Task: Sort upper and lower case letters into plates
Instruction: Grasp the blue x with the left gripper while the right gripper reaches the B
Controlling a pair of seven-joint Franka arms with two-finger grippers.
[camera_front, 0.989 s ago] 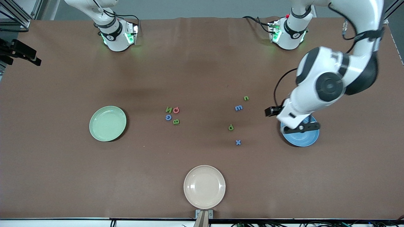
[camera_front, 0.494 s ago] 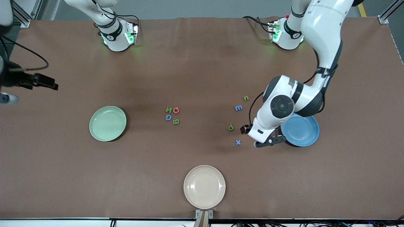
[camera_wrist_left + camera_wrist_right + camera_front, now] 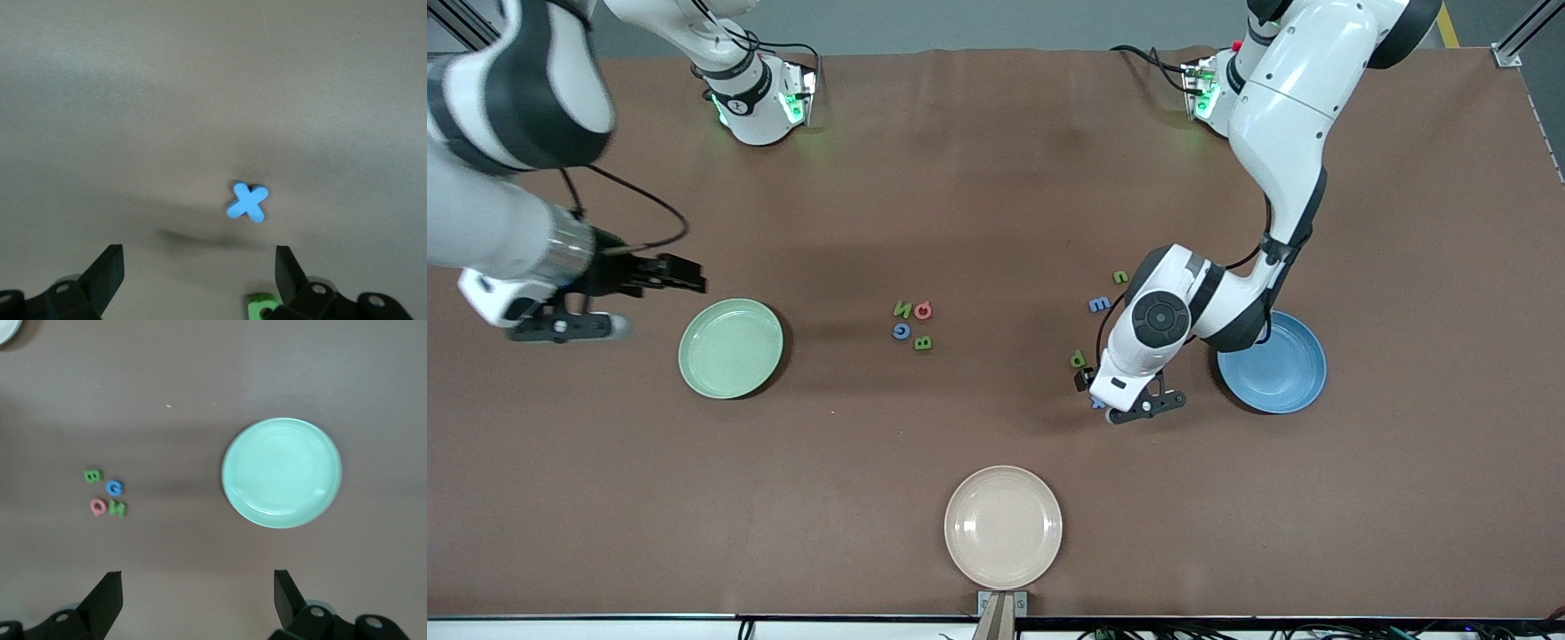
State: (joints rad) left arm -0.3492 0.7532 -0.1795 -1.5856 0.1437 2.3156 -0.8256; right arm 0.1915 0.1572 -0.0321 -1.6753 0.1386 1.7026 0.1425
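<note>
The pale green plate [image 3: 730,348] lies toward the right arm's end and the blue plate [image 3: 1280,373] toward the left arm's end. Capitals sit between them: green N [image 3: 903,309], pink Q [image 3: 923,310], blue G [image 3: 902,332], green B [image 3: 923,342]. Small letters lie nearer the blue plate: green n [image 3: 1120,277], blue m [image 3: 1099,304], green p [image 3: 1078,358]. The blue x [image 3: 247,202] is mostly hidden under the left hand in the front view. My left gripper [image 3: 1145,407] [image 3: 200,257] hangs open and empty over the table beside the x. My right gripper [image 3: 565,329] [image 3: 198,577] hangs open and empty beside the green plate [image 3: 281,473].
A cream-beige plate [image 3: 1003,526] sits near the table's front edge, nearest the front camera. The left arm's forearm reaches over the table beside the blue plate. Bare brown tabletop [image 3: 871,444] surrounds the letters.
The left arm swung from over the blue plate to over the blue x. The right arm came into view and moved toward the green plate. Both grippers stayed open.
</note>
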